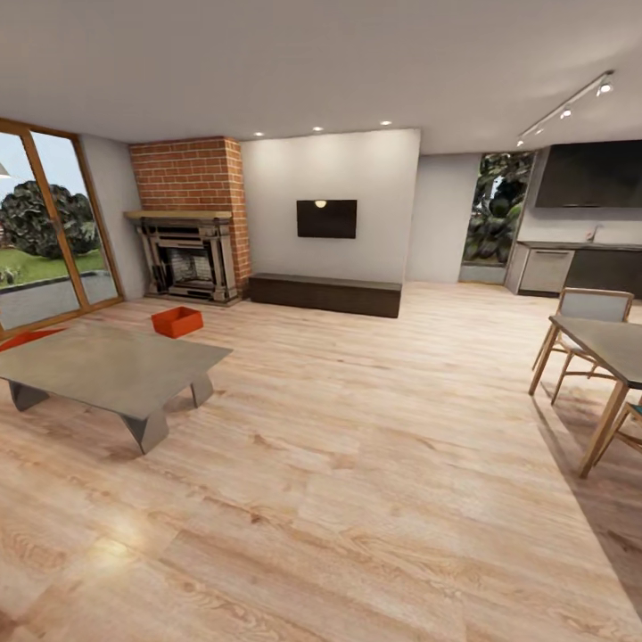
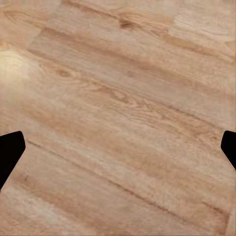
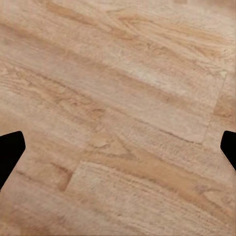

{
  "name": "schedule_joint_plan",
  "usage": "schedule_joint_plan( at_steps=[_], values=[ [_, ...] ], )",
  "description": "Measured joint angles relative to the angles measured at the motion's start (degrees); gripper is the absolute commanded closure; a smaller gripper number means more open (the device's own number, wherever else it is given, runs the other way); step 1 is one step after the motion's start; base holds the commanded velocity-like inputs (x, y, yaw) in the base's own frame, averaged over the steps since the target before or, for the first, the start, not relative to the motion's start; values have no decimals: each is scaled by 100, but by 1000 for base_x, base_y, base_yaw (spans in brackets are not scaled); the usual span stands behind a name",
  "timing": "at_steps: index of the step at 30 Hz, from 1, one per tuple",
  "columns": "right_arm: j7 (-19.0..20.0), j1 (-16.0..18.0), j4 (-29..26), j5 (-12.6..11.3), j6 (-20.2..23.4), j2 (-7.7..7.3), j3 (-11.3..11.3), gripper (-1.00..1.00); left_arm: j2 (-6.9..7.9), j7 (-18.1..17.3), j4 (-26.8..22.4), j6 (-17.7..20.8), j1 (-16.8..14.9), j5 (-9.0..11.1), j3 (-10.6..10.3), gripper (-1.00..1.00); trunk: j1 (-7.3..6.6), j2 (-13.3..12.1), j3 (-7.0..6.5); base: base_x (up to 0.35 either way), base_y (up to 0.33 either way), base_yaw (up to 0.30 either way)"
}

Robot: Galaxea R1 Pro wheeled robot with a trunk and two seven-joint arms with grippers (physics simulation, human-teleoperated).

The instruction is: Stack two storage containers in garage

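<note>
I am in the living room, on its light wood-plank floor (image 1: 357, 464). One red-orange storage container (image 1: 176, 321) sits on the planks in front of the brick fireplace, beyond the low grey table. A second red-orange shape (image 1: 27, 338) pokes out behind the table's far left edge, mostly hidden. In the left wrist view my left gripper (image 2: 118, 152) is open over bare planks, its dark fingertips (image 2: 10, 152) spread wide. My right gripper (image 3: 118, 152) is likewise open above the floor, with nothing between its fingertips (image 3: 10, 152).
A low grey coffee table (image 1: 107, 366) stands at the left. Behind it are a brick fireplace (image 1: 189, 259), a dark TV bench (image 1: 325, 294) and glass doors (image 1: 45, 232). At the right are a dining table (image 1: 615, 348) with wooden chairs (image 1: 584, 330).
</note>
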State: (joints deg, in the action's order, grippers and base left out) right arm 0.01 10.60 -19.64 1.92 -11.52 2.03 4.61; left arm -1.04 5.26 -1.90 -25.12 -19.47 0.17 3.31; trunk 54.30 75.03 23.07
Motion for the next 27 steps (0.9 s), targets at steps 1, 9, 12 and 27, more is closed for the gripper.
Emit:
schedule_joint_plan(
  at_steps=[1,9,12,27],
  values=[
    [0,0,0,0,0,0,0,-100,0,0,0,0,0,0,0,-100,0,0,0,345,0,0],
    [1,0,0,-1,0,0,0,-100,0,0,0,0,0,0,0,-100,0,0,0,345,0,0],
    [0,0,0,-1,0,0,0,-100,0,0,0,0,0,0,0,-100,0,0,0,345,0,0],
    [-1,0,0,-1,0,0,-1,-100,0,-1,0,1,0,0,0,-100,0,0,0,345,-74,0]
  ],
)
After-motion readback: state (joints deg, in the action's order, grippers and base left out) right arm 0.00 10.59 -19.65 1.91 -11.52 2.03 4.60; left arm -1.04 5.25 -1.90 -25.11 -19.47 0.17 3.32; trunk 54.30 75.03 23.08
